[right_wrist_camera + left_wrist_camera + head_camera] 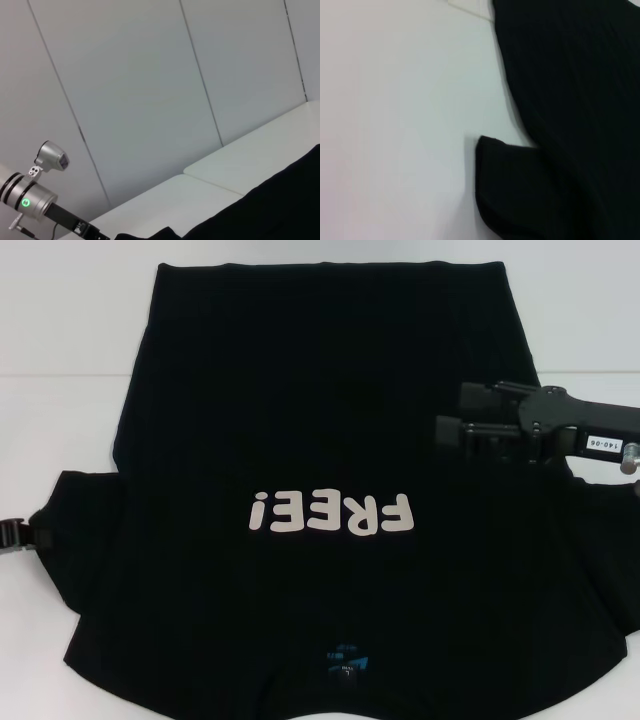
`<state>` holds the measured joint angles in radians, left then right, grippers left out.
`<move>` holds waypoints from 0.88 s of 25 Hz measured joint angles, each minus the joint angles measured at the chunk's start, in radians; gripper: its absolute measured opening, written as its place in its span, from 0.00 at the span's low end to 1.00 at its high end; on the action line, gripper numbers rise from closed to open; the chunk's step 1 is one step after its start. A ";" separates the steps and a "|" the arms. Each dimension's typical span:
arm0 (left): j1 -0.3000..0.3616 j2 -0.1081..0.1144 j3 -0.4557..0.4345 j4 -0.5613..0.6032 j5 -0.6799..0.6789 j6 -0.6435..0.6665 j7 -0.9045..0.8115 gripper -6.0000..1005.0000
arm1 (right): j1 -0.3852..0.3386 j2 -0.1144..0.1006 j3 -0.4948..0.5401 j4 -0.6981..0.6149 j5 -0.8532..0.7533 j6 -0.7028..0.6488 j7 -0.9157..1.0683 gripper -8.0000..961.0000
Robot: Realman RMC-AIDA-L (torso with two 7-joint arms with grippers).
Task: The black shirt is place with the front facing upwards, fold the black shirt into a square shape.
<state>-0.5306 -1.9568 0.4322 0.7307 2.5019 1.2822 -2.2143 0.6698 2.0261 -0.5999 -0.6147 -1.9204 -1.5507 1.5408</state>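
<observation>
White desk (pixel 60 390), flat and pale, backed by a grey panelled wall (pixel 150 90) in the right wrist view.

Item: black shirt (pixel 330 420), spread front-up over most of the desk. Neck and small blue label (pixel 345 665) lie at the near edge; hem at the far edge. Pale "FREE!" lettering (pixel 332 513) reads upside down from the head view. One sleeve lies partly folded in at the robot's left (pixel 510 190); the other runs out toward the right.

Right claw (pixel 480 425): reaching in from the right, held over the shirt's right side, level with the body just above the lettering. Fingers released, nothing between them.

Left claw (pixel 15 533): at the desk's left edge, just beside the left sleeve tip. Clenched.
</observation>
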 joint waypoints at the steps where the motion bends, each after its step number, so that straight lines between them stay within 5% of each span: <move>1: 0.000 0.000 0.000 0.000 0.000 0.000 0.000 0.03 | -0.001 0.003 0.004 0.000 0.000 0.000 -0.002 0.96; 22: -0.043 0.025 0.029 0.025 0.039 -0.165 0.012 0.05 | -0.009 0.025 0.025 0.002 0.000 0.000 -0.008 0.95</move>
<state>-0.5736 -1.9321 0.4614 0.7555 2.5411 1.1168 -2.2024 0.6613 2.0511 -0.5752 -0.6125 -1.9205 -1.5509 1.5324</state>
